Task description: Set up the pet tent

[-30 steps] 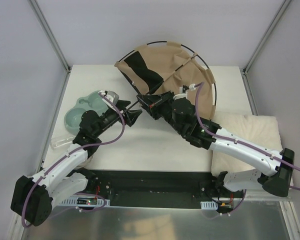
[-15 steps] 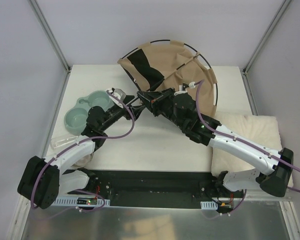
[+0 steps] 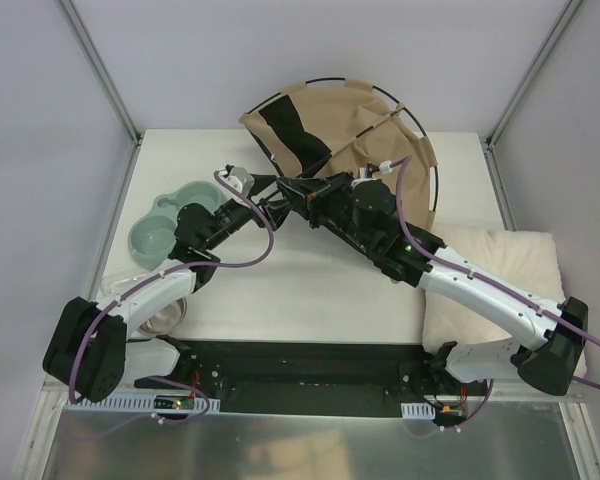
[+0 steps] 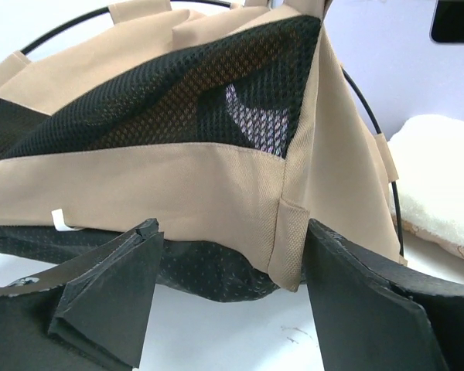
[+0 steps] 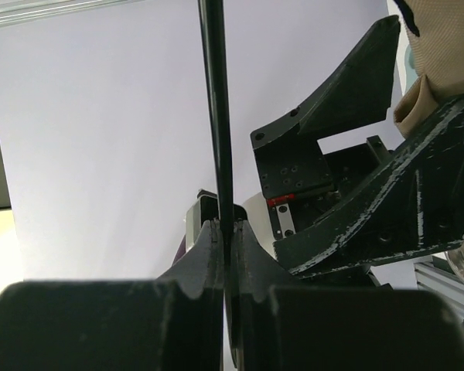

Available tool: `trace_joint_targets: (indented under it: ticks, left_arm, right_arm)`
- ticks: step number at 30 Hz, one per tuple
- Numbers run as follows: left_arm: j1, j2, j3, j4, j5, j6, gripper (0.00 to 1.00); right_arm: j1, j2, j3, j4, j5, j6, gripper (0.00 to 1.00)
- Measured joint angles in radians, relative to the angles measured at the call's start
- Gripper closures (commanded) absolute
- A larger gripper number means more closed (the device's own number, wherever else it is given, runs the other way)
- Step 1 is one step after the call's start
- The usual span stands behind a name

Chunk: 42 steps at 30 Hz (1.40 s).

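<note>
The pet tent (image 3: 350,130), tan fabric with a black mesh panel and thin black hoop poles, stands tilted at the back of the table. My right gripper (image 3: 292,190) is at its lower left corner, shut on a thin black pole (image 5: 214,116) that runs straight up from the jaws (image 5: 226,228). My left gripper (image 3: 272,200) is right beside it and open. In the left wrist view, the tent's tan seam corner (image 4: 290,247) and black dotted lining hang between the open fingers (image 4: 232,232), apart from both pads.
A green double pet bowl (image 3: 170,220) lies at the left of the table. A fluffy cream cushion (image 3: 500,270) lies at the right, under my right arm, and shows again at the right edge (image 4: 441,178). The enclosure's frame posts rise at the back corners.
My left arm has reached forward and to the right, bringing its open gripper up to the tent's corner beside the right gripper. The right gripper has lifted the pole slightly towards the back.
</note>
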Motion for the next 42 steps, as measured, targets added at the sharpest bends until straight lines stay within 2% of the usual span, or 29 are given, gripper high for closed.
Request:
trace_joint_targets:
  ticks: [5,9,15,18,19,27,36,42]
  left_arm:
    - [0.000,0.037,0.004,0.000,0.022,0.000,0.30]
    - [0.000,0.054,0.004,0.000,0.024,0.000,0.41]
    - [0.000,0.088,0.027,0.000,0.027,-0.006,0.66]
    - [0.000,0.093,0.044,-0.006,0.040,-0.006,0.94]
    - [0.000,0.093,0.045,-0.008,0.042,-0.005,1.00]
    - [0.000,0.068,0.050,-0.066,0.052,0.004,1.00]
    - [-0.006,-0.046,0.046,-0.183,0.080,0.017,1.00]
    - [0.001,-0.129,0.028,-0.285,0.106,0.011,1.00]
  right_arm:
    - [-0.009,0.000,0.000,0.000,-0.013,0.005,1.00]
    - [-0.013,0.002,0.000,0.003,-0.022,0.007,1.00]
    - [-0.016,0.006,0.000,0.007,-0.022,0.007,1.00]
    - [-0.017,0.006,0.000,0.008,-0.022,0.006,1.00]
    - [-0.017,0.006,0.000,0.008,-0.022,0.006,1.00]
    - [-0.020,0.001,-0.010,0.006,-0.008,-0.042,1.00]
    - [-0.076,-0.100,-0.121,0.037,0.087,-0.226,1.00]
    - [-0.092,-0.114,-0.128,0.054,0.169,-0.307,1.00]
